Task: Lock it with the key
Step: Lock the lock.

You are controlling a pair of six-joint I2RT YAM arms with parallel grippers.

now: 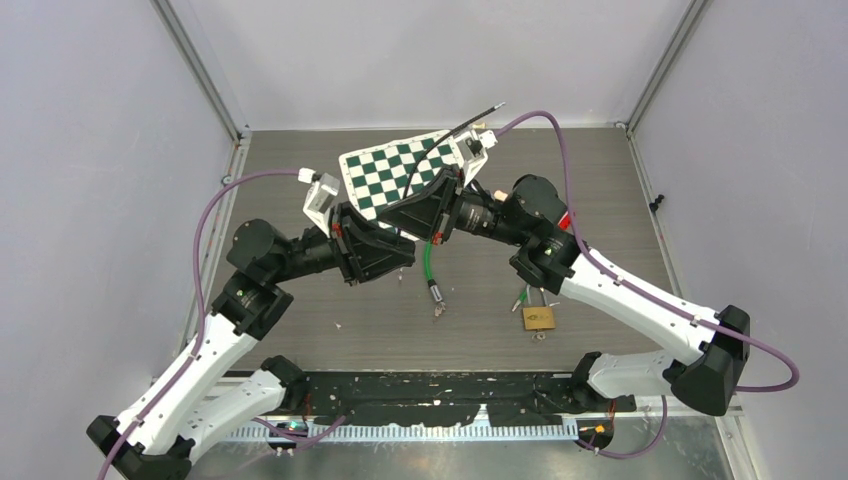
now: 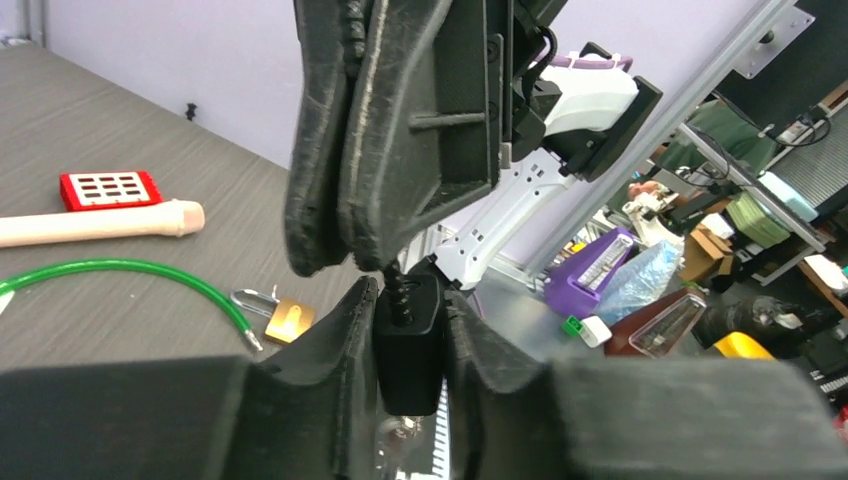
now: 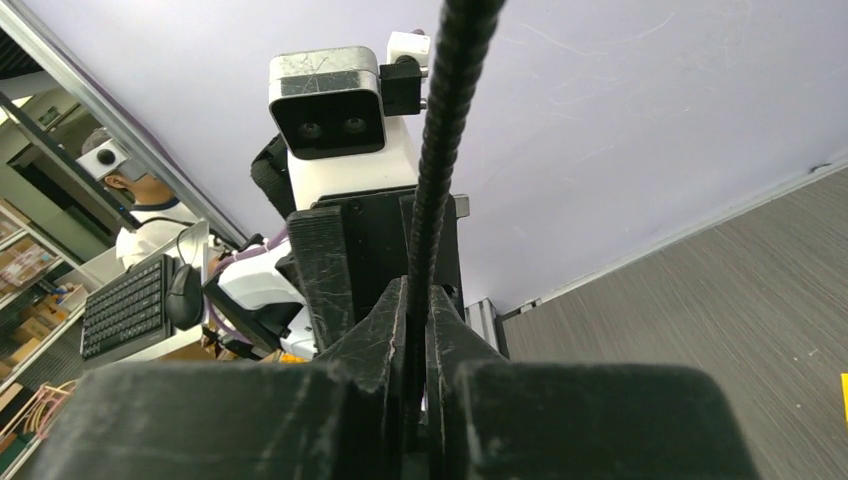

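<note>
1. Both arms meet above the middle of the table (image 1: pixel 600 170), wrists raised and tips together.
2. The left gripper (image 2: pixel 410 290) is clamped on a small black lock body (image 2: pixel 408 350), one finger on each side.
3. A ribbed black cable (image 3: pixel 440 150) rises from the top of that body. The right gripper (image 3: pixel 418 290) is closed tight on it just above the left one.
4. In the top view the cable's free end sticks out toward the far side, past a checkered board (image 1: pixel 395 172) lying on the table.
5. A brass padlock (image 1: pixel 538 318) lies flat on the table near the right arm, untouched and well apart from both grippers. Small bright metal bits sit just beside it, too small to say whether they are the key.
6. A green cable (image 1: pixel 429 262) lies on the table under the grippers, its metal end pointing near.
7. On the table in the left wrist view: a red block (image 2: pixel 110 188) and a pale rod (image 2: pixel 100 222), beyond the green cable.
</note>
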